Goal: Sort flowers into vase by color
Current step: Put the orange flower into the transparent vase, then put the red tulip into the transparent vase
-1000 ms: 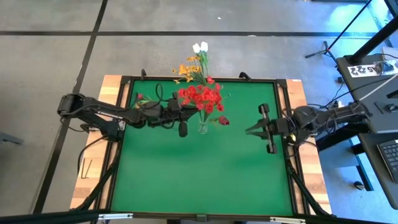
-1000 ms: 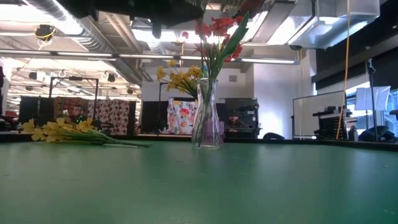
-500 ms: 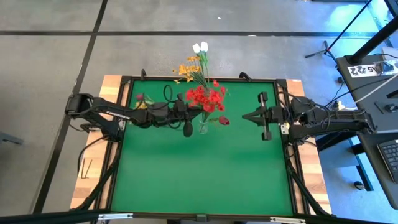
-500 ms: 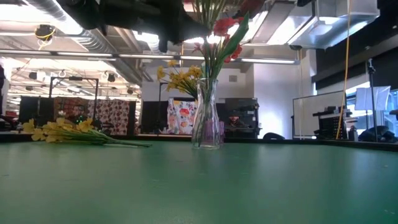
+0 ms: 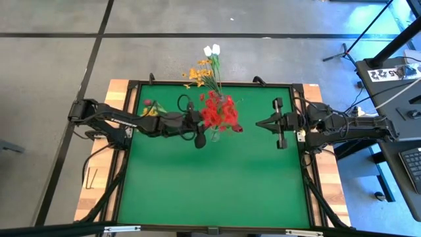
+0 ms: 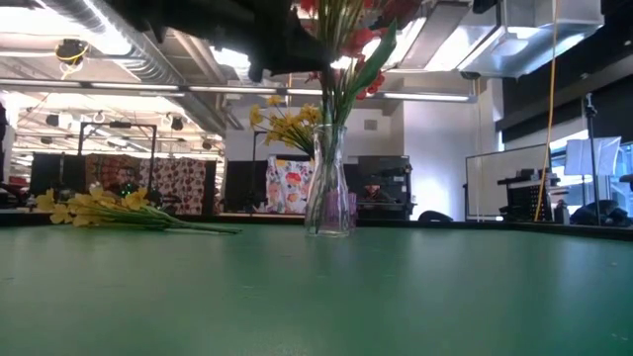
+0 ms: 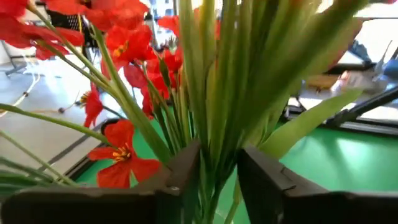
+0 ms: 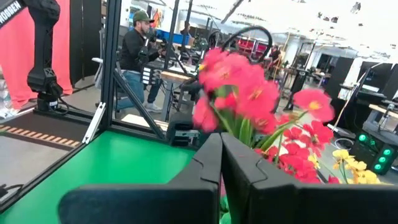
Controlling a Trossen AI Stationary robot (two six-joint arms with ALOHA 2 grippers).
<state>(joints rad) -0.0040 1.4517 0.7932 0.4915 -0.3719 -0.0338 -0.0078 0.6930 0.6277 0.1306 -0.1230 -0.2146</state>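
Stems (image 7: pixel 205 124) are filling most of the left wrist view, so the neck of the vase (image 6: pixel 328 193) is hidden there, and the low view is cutting off the red blooms at its upper edge. From above, the red flowers (image 5: pixel 219 112) are covering the vase mouth and the left gripper (image 5: pixel 200 125) is partly lost beneath them.

In the left wrist view the left fingers (image 7: pixel 180 180) are standing partly parted, with the bundle of green stems passing through the gap between them; whether the pads are touching the stems is hard to tell. The right gripper (image 5: pixel 260 123) is waiting well to the right of the vase, over the surface, and its fingers (image 8: pixel 211 162) are pressed together with nothing between them.

On the green surface (image 5: pixel 210 184) the clear glass vase is standing upright near the far edge, holding the red cluster. Yellow-orange flowers (image 5: pixel 199 73) and white tulip buds (image 5: pixel 212 50) are standing in the vase, and a small dark pink bud (image 5: pixel 147 103) is resting by the left arm. Beyond the surface, a person in a cap (image 8: pixel 138 53) is sitting in the workshop, with yellow blooms (image 6: pixel 94 208) lying at the left of the low view.
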